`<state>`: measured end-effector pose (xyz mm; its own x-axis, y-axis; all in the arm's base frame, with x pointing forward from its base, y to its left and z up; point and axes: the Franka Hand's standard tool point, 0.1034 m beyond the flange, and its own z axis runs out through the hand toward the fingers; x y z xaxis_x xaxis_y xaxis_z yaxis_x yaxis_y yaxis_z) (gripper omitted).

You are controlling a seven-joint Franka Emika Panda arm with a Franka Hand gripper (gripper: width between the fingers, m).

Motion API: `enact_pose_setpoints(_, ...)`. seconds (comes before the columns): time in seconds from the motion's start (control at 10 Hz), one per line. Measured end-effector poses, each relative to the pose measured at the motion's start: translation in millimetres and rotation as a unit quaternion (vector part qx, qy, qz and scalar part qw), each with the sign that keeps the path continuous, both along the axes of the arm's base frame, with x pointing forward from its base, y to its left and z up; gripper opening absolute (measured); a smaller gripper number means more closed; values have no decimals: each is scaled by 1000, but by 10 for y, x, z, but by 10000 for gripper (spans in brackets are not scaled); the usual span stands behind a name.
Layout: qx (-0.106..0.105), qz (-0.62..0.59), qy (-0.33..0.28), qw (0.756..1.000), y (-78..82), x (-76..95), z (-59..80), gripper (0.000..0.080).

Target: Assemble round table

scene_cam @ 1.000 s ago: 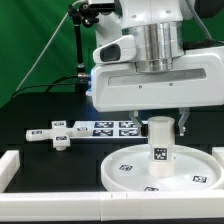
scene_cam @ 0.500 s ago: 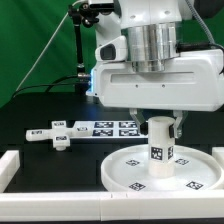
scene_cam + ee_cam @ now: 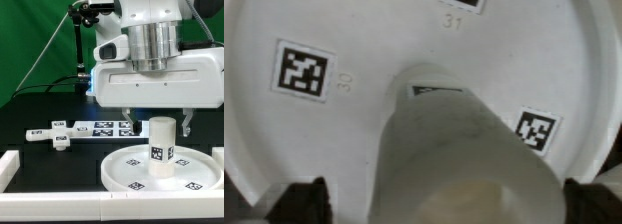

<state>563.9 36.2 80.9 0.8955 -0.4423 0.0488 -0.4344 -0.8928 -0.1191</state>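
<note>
The round disc (image 3: 125,170) lies flat on the black table at the front. The short thick leg (image 3: 161,145) stands upright on its middle. My gripper (image 3: 156,122) hovers right over the leg's top, with its fingers spread wide on either side and not touching it. In the wrist view the leg (image 3: 455,150) rises between my two dark fingertips (image 3: 304,200), with a clear gap only on the left side, and the tagged disc (image 3: 331,110) lies below. The gripper (image 3: 446,205) is open and empty. The cross-shaped piece (image 3: 55,133) lies on the table at the exterior view's left.
The marker board (image 3: 105,127) lies behind the disc, next to the cross-shaped piece. A white rail (image 3: 10,165) borders the table at the front left and along the front edge. A green backdrop and a dark stand are behind.
Half a second ago my fingers were close around the leg's top. They have now spread apart, leaving the leg standing on the disc.
</note>
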Motion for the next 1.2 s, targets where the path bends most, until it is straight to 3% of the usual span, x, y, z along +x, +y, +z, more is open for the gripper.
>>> enact_pose_setpoints(0.3, -3, 68, -2, 998, -24, -199, 108, 649)
enact_pose_setpoints(0.8, -4, 71, 0, 997, -23, -201, 68, 649)
enact_pose_setpoints(0.9, -15, 142, -16, 990, -132, -256, 86, 649)
enact_pose_setpoints(1.0, -15, 155, -14, 988, -279, -453, 120, 649)
enact_pose_setpoints(1.1, -8, 145, -12, 989, -439, -618, 163, 649)
enact_pose_setpoints(1.2, -2, 132, -10, 991, -537, -647, 242, 649)
